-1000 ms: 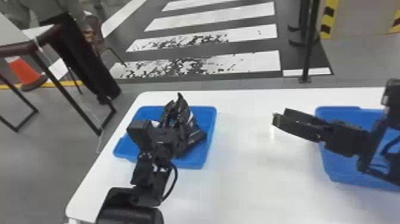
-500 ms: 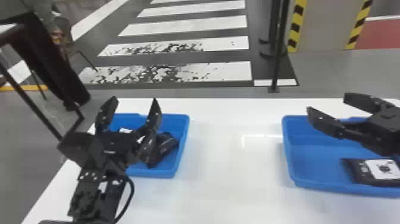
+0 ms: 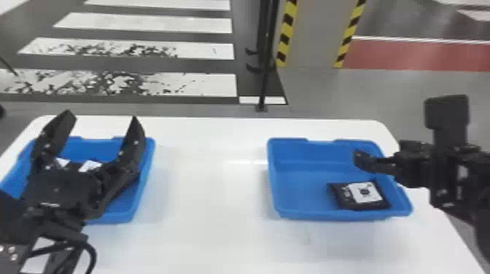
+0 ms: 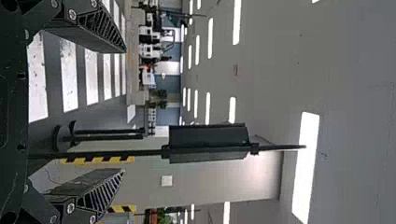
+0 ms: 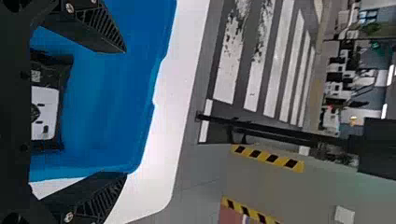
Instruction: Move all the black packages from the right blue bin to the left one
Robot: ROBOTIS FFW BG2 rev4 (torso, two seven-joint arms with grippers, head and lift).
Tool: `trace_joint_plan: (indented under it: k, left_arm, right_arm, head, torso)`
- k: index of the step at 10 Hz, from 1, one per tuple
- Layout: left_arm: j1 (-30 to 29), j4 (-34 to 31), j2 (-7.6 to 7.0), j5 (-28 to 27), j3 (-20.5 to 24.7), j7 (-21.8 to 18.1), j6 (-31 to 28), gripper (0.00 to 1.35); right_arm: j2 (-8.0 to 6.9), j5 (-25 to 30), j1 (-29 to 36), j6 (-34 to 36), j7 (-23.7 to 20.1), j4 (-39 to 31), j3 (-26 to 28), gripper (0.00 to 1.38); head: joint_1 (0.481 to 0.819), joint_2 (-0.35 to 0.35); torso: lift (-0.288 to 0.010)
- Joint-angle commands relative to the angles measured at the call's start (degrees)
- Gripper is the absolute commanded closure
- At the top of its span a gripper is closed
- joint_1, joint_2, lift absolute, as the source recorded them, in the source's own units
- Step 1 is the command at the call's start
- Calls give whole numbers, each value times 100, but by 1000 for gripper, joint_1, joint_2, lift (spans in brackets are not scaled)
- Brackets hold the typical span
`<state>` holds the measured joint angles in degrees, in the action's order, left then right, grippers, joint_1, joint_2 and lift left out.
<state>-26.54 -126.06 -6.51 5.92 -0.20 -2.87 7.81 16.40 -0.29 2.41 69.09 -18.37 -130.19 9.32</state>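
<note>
Head view first, taking 12 as straight away from the robot. One black package [image 3: 359, 196] lies flat in the right blue bin [image 3: 299, 182], label up, toward the 5 o'clock part of it. The right end effector [image 3: 403, 130] is spread wide with nothing in it, and the package sits at about its 7 o'clock. Long axis looks like roughly 9 to 3. The left end effector [image 3: 102, 118], also wide and empty, is over at the left blue bin [image 3: 146, 182] across the table [image 3: 211, 204], so the right arm is clearly nearer.

Left wrist cam: fingers well apart, nothing between them.

Right wrist cam: fingers wide too, the package partly hidden by the hand's base. Its long axis seems to run from one finger's side to the other's, so I'd drop toward 7 o'clock and tip down, maybe twisting to grab the short way.
</note>
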Motion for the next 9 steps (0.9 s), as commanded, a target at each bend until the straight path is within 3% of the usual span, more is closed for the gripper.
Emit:
trace_joint_plan:
  k: [1,4,9]
  left_arm:
    - [-4,-1,-8,13,-60,-3,-162,167]
    - [-88,-1,18,-10,112,-3,-218,168]
    - [-102,-1,9,-78,100,-20,-246,168]
  right_arm:
    - [3,-245,-185,966,263,131,-41,91]
    - [12,-828,-269,2049,764,285,-52,91]
    - [91,-919,-930,1838,958,1354,-623,90]
  head:
    - [682,-118]
    - [695,-143]
    - [695,-112]
  torso:
    - [-176]
    - [-176]
    - [-176]
